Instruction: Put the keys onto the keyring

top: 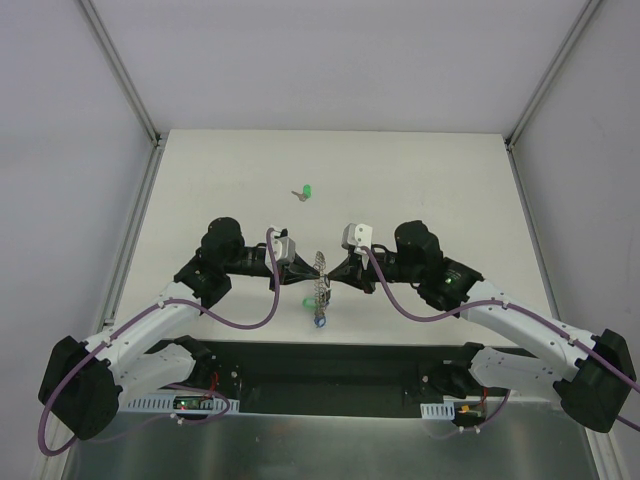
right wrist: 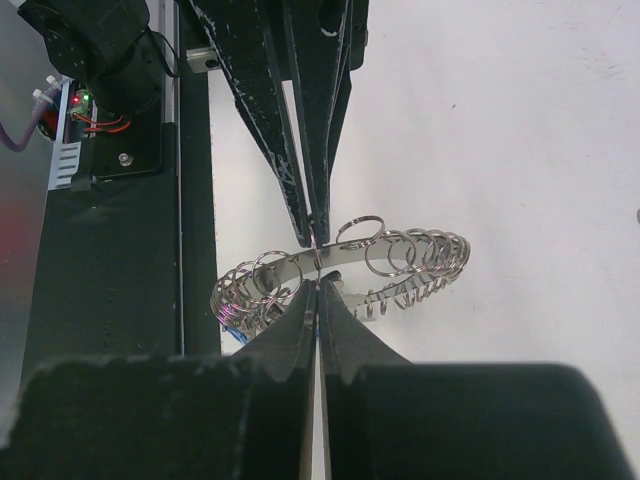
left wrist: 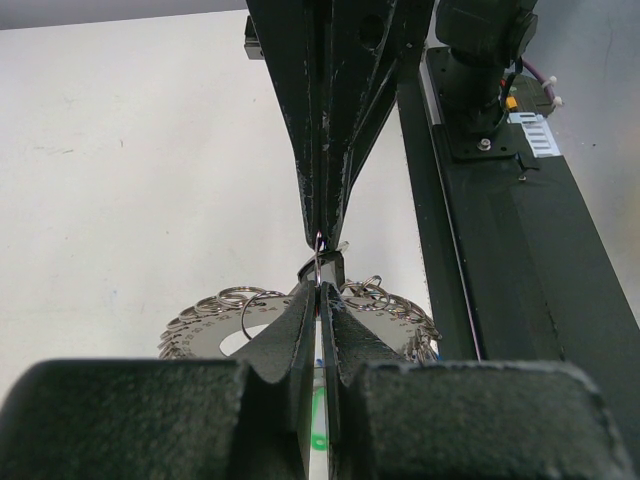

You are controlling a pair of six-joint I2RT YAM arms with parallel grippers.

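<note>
Grey and flat, the washer-shaped metal keyring stands on edge above the white table, at the middle, between the two arms. The left gripper has its fingers pressed together on the rim of the keyring from one side. The right gripper is also pressed together and pinches the rim, or one of the small wire loops there, from the other side. The two tips almost meet.

The keyring looks stiff and light, but it is thin and smooth, so it probably turns or slips easily in a narrow pinch. A hold on the flat band seems safer than one on a loop, because the loops are springy and fine.

One small green-headed key lies alone on the table, well apart behind the grippers. It is tiny and probably hard to lift from the flat surface. Another green key head and a blue key head show just under the keyring. Whether they hang from it or lie on the table cannot be told. The closed fingertips themselves crowd the loops and leave little room.
</note>
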